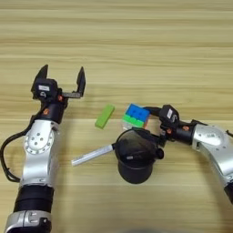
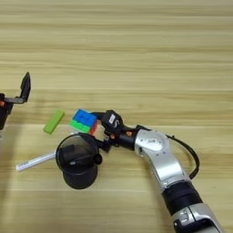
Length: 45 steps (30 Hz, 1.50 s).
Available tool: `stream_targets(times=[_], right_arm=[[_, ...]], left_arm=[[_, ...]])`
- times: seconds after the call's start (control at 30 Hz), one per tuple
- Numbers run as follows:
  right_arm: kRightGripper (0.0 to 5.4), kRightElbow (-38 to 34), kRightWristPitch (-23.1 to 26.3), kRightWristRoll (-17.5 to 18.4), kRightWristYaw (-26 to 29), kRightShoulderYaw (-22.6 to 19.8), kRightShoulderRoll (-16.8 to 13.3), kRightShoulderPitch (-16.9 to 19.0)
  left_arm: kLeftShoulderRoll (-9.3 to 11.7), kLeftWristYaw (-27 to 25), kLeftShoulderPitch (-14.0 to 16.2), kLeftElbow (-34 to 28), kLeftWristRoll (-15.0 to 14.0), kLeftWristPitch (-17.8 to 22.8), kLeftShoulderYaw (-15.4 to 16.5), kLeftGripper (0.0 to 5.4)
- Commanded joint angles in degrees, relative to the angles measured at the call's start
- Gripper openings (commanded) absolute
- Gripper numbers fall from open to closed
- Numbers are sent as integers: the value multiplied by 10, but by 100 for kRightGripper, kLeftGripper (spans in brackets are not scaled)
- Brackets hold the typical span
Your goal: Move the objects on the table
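My right gripper (image 1: pixel 146 121) is partly closed at the right corner of the multicoloured puzzle cube (image 1: pixel 135 115). One finger lies along the cube's far edge and the other sits at the rim of the black mesh pen cup (image 1: pixel 134 159). The cup stands upright just in front of the cube. A black pen (image 1: pixel 159 154) lies across its mouth, one end poking past the right rim. The silver-white marker pen (image 1: pixel 91 155) sticks out over the cup's left rim. A green rectangular block (image 1: pixel 104 116) lies left of the cube. My left gripper (image 1: pixel 62 76) hangs open and empty at the far left.
The wooden table (image 1: pixel 136 45) fills the view. My left arm (image 1: pixel 38 154) runs down the left side and my right arm (image 2: pixel 159 159) comes in from the lower right.
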Motion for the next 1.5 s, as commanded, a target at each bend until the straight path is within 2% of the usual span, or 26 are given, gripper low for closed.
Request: stream_targets(times=[0.03,0.53,1.07,1.27,1.5], right_arm=[[335,1,-5,-4,-4,-1,1,-10],[335,-56,14,21,9,-18,-16,1],[335,-106,25,67,2,-87,-74,74],[335,-102,21,71,-2,-105,-83,93],[335,-91,15,70,-8,-120,-84,98]], left_arm=[[-3,2,-2,4,6,-4,-4,540],[-3,2,-3,6,6,-6,-3,540],[-2,2,-3,7,7,-6,-4,540],[-2,2,-4,8,7,-6,-3,540],[-1,1,-7,12,7,-7,-3,540]])
